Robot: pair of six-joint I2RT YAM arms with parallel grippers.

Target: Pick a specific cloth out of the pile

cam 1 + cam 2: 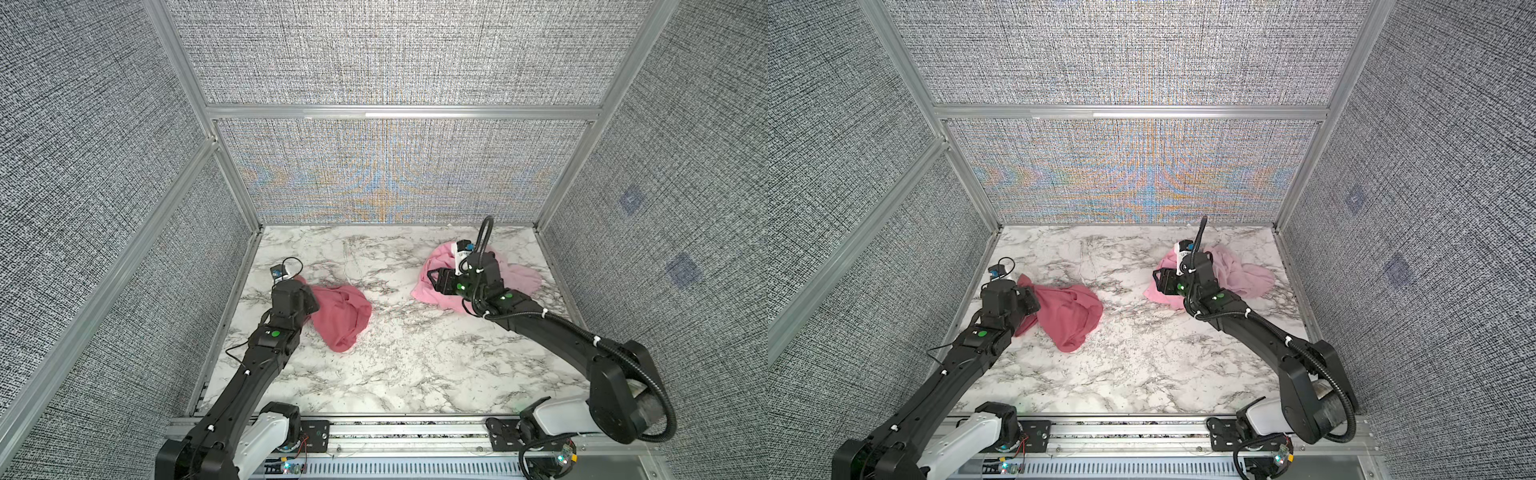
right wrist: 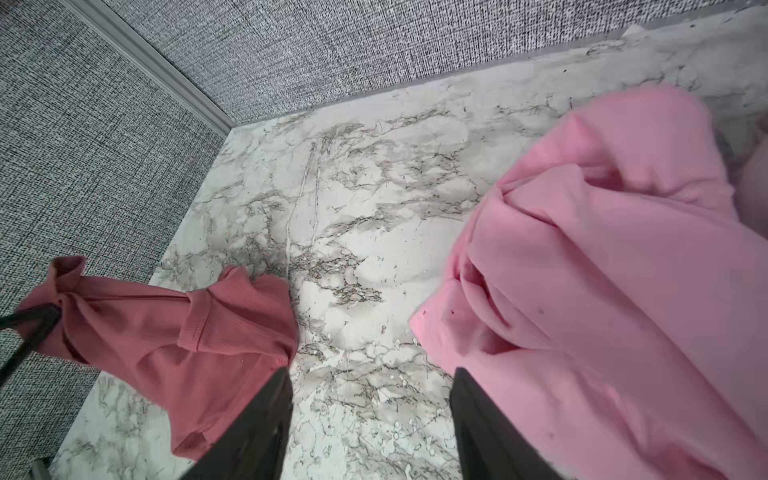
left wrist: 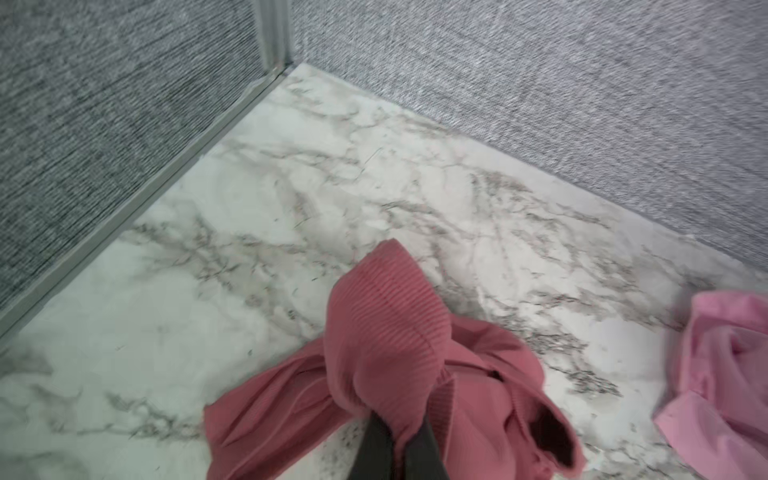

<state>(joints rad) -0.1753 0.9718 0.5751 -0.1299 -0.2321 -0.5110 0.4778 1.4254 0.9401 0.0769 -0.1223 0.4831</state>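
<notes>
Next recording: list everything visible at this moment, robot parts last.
cloth: one, dark rose-red, left part of the table, one end pinched
pile: one heap of two cloths, far right of the table
bright pink cloth: one, bubblegum pink, left side of the pile
pale cloth: one, mauve-pink, right side of the pile
table: one, white marble with grey veins
walls: three, grey woven, aluminium-framed, around the table
left arm: one, black, left side
right arm: one, black, right side
left gripper: one, black, shut on the cloth
right gripper: one, black, open, empty, at the pile's left edge
</notes>
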